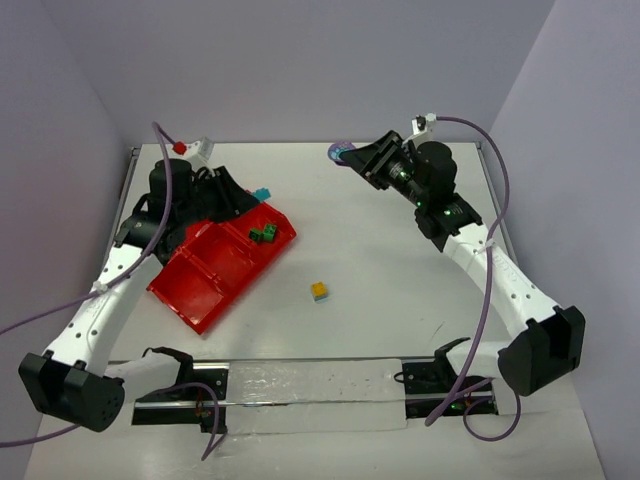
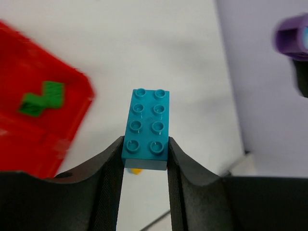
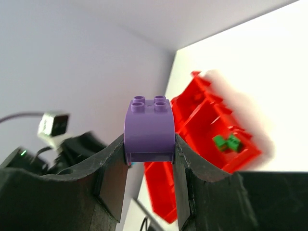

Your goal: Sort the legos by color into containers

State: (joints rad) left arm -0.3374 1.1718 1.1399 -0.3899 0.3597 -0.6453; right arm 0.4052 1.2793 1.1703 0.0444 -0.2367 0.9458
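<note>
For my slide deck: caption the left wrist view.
Left pincer clamps a teal brick over the table; green bricks lie in the red tray.

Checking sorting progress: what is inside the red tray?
A few green bricks lie in one end compartment of the red tray; its other visible compartments look bare. The left arm hides one corner, so that part is unknown.

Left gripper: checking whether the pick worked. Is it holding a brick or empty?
Holding: the left gripper is shut on the teal brick, a finger pressed against each long side.

One tray [image 1: 205, 285], two green legos [image 1: 264, 234], one teal [image 2: 148, 127], one purple [image 3: 149, 127], one yellow [image 1: 320, 290].
</note>
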